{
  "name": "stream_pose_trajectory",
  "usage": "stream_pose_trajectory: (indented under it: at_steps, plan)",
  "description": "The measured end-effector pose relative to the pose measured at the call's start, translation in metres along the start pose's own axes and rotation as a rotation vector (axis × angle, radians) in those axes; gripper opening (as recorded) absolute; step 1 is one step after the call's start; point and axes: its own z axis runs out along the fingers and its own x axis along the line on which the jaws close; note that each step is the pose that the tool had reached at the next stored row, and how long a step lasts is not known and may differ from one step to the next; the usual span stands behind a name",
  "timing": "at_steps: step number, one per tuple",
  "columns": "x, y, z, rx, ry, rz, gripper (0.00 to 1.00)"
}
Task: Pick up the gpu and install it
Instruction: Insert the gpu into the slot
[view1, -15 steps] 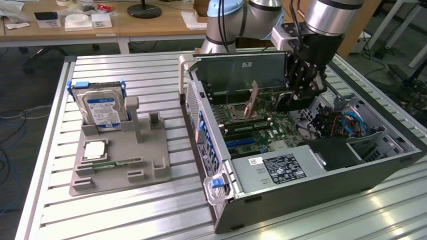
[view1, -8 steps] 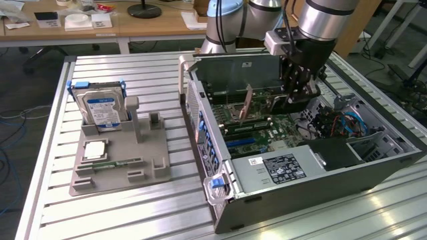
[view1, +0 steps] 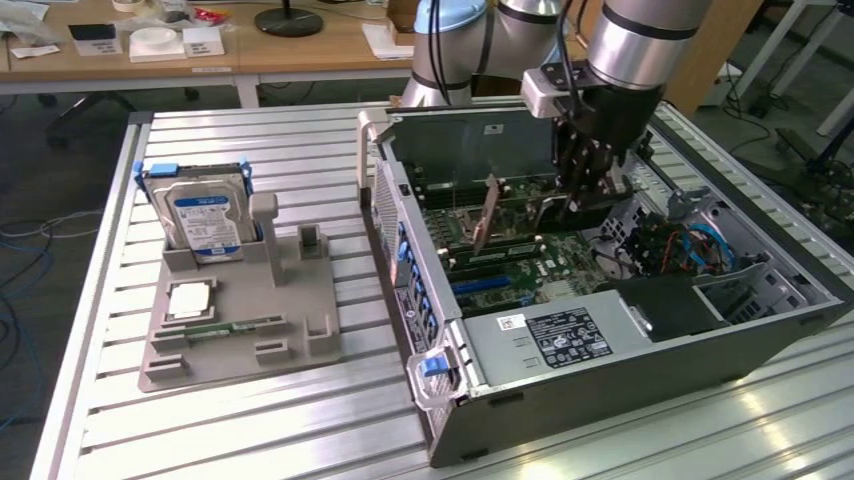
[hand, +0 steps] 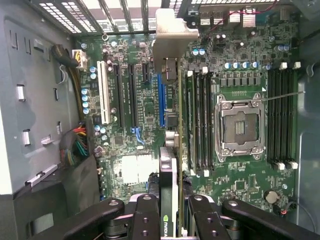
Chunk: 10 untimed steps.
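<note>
Gripping the gpu (hand: 169, 170) by its upper edge, pincer (hand: 169, 220) clamped on both faces, keeping it upright and edge-on, likely to match a slot's line. Hanging inside the open computer case (view1: 641, 390), above the motherboard (hand: 240, 185) slots (hand: 161, 95) beside the memory rows (hand: 200, 120), metal bracket (hand: 170, 30) toward the rear wall. Apparently not yet seated.

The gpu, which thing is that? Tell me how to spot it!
Find the big open computer case on the metal table. Inside it, over the green board, the robot's hand grips the gpu. It is the one thin card standing on edge with a silver bracket at its end, unlike the memory sticks seated in slots.
</note>
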Motion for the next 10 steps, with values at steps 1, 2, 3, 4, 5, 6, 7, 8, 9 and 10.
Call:
stream_pose_trajectory:
  at_steps: [1,2,3,4,5,6,7,8,9,10]
  plan:
    - [0.000,0.0005,0.0010,0.0000,-0.0001,0.000,0.27]
    - [0.000,0.0010,0.0019,0.0000,0.0000,0.000,0.27]
    - [0.000,0.0015,0.0028,0.0001,0.0000,0.000,0.27]
    - [0.000,0.0025,0.0048,0.0000,0.0000,0.000,0.27]
    - [0.000,0.0030,0.0058,0.0000,0.0000,0.000,0.27]
    - [0.001,0.0034,0.0068,0.0000,0.0000,0.000,0.27]
    - [0.001,0.0039,0.0077,0.0000,0.0000,0.000,0.27]
    - [0.001,0.0044,0.0086,0.0000,-0.0001,0.000,0.27]
    - [0.001,0.0049,0.0097,0.0000,-0.0001,0.000,0.27]
    - [0.001,0.0054,0.0113,0.0000,-0.0001,0.000,0.27]
